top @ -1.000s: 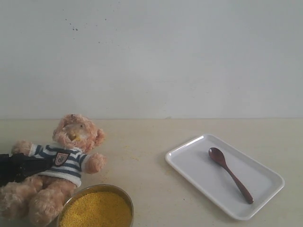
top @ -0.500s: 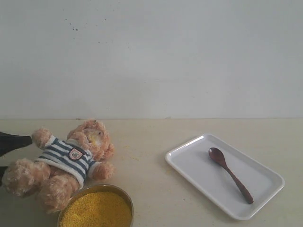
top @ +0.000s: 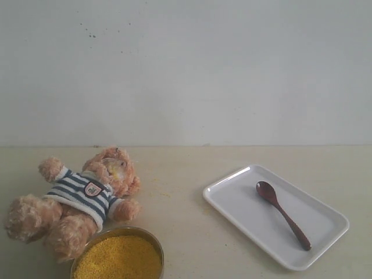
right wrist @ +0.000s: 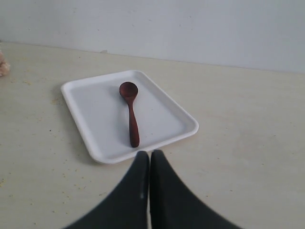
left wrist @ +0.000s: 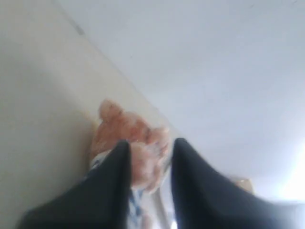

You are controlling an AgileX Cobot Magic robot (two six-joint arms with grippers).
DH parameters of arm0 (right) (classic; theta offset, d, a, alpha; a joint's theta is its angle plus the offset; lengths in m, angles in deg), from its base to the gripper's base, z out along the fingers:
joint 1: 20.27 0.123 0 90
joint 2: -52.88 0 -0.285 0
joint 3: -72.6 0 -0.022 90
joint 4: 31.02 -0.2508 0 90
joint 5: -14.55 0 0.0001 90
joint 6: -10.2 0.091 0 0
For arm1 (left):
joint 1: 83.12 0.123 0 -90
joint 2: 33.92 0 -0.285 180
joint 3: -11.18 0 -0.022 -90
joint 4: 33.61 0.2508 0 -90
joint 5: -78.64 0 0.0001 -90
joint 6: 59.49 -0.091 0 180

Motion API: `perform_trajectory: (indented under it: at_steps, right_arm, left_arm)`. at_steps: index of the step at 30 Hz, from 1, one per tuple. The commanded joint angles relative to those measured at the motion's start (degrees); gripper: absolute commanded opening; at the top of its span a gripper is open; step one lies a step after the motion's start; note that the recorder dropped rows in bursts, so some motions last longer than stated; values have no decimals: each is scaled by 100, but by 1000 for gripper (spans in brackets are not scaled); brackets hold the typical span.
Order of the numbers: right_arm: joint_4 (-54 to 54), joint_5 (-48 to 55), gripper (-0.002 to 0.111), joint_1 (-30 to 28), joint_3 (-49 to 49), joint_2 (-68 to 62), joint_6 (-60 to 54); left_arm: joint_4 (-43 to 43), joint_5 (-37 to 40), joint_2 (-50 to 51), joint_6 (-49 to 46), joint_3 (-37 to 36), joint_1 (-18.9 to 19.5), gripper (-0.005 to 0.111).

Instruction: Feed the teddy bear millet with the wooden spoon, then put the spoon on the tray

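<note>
The teddy bear (top: 81,200) lies tilted on its back at the table's left, head toward the wall, with yellow grains on its snout. Right in front of it stands the metal bowl (top: 154,243) of millet (top: 119,260). The wooden spoon (top: 283,215) lies on the white tray (top: 328,228) at the right. My left gripper (left wrist: 151,141) is out of the exterior view; its blurred fingers stand apart, and the bear (left wrist: 119,126) shows beyond the gap. My right gripper (right wrist: 149,153) is shut and empty, high above the table, well back from the tray (right wrist: 164,121), in line with the spoon (right wrist: 131,117).
A plain pale wall runs behind the cream table. Loose yellow grains are scattered on the tabletop around the bear and bowl. The bowl is cut off by the exterior view's lower edge. A bear paw (right wrist: 3,67) peeks in at the right wrist view's edge.
A second ago my left gripper held the bear upright by its body. It let go, the bear tipped over onto its back, and the gripper drew back out of the exterior view.
</note>
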Motion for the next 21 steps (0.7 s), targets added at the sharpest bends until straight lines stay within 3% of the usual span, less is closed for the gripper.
perform_trajectory:
  at_steps: [1,4,7,10,13,17,21]
  right_arm:
    - [17,-25,0,-16,0,30,34]
    - [6,-25,0,-16,0,30,34]
    - [-196,-25,0,-16,0,30,34]
    - [-290,-25,0,-16,0,30,34]
    - [-290,-25,0,-16,0,30,34]
    - [-277,-25,0,-16,0,30,34]
    - [-277,-25,0,-16,0,30,34]
  left_arm:
    - [-732,91,-888,585,29,13,4]
    - [-732,91,-1555,711,90,13,4]
    - [234,-1375,-2524,1260,90,-92,4]
    - [2468,-3445,-3486,2282,80,-416,4]
    - [5174,-4893,-4265,4272,-19,-734,4]
    - [8453,-5170,-4971,6875,-52,-777,4]
    - [10961,-4845,-5278,8022,-52,-809,4]
